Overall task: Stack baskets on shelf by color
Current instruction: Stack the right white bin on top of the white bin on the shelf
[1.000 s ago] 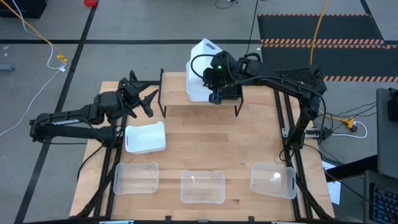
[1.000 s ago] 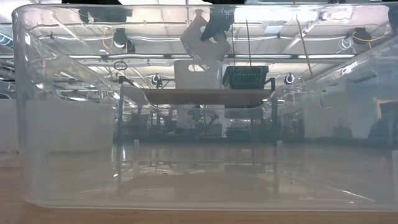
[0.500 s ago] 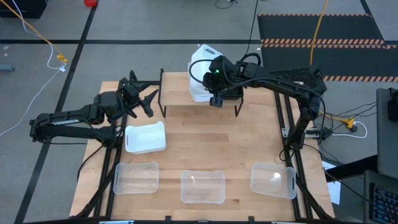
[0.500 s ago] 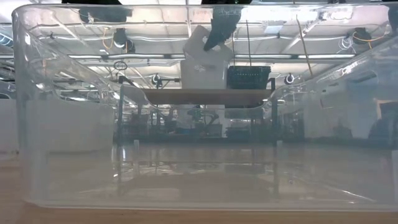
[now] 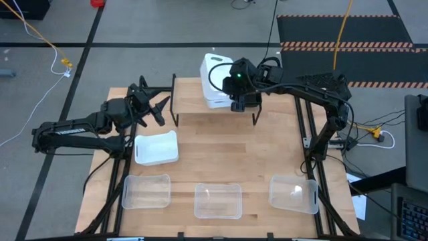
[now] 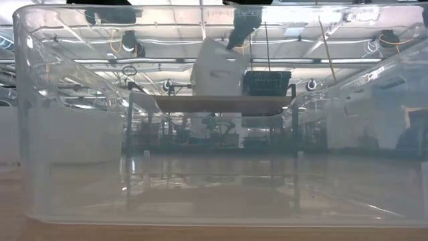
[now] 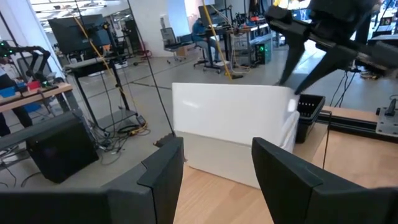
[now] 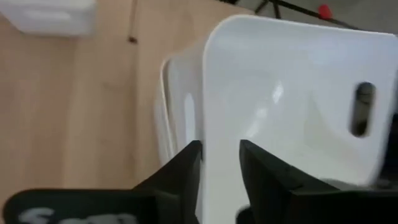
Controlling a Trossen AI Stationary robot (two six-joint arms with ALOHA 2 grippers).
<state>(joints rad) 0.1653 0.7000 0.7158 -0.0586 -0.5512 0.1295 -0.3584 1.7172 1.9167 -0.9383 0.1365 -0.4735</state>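
Observation:
Two white baskets (image 5: 215, 80) stand nested on the shelf (image 5: 190, 99), the upper one (image 6: 217, 63) sitting slightly tilted in the lower. My right gripper (image 8: 221, 168) is above their right side, open, with one finger on each side of the upper basket's wall. A black basket (image 6: 266, 83) stands on the shelf right beside them. My left gripper (image 5: 160, 107) waits open at the shelf's left end, holding nothing. A third white basket (image 5: 156, 148) rests on the table by its base. My right gripper comes from above, pointing down, astride the upper white basket's side wall (image 8: 211, 124), one finger inside and one outside. Whether either finger touches the wall, I cannot tell. The basket sits in the lower white basket on the shelf.
Three clear baskets (image 5: 146, 191) (image 5: 218, 201) (image 5: 293, 193) stand in a row along the table's near edge; the middle one fills the low view (image 6: 67, 167). The shelf's left third is bare wood.
My right gripper has begun to open to release the white basket. The basket hung steeply tilted above the one on the shelf; now it sits inside it, close to upright.

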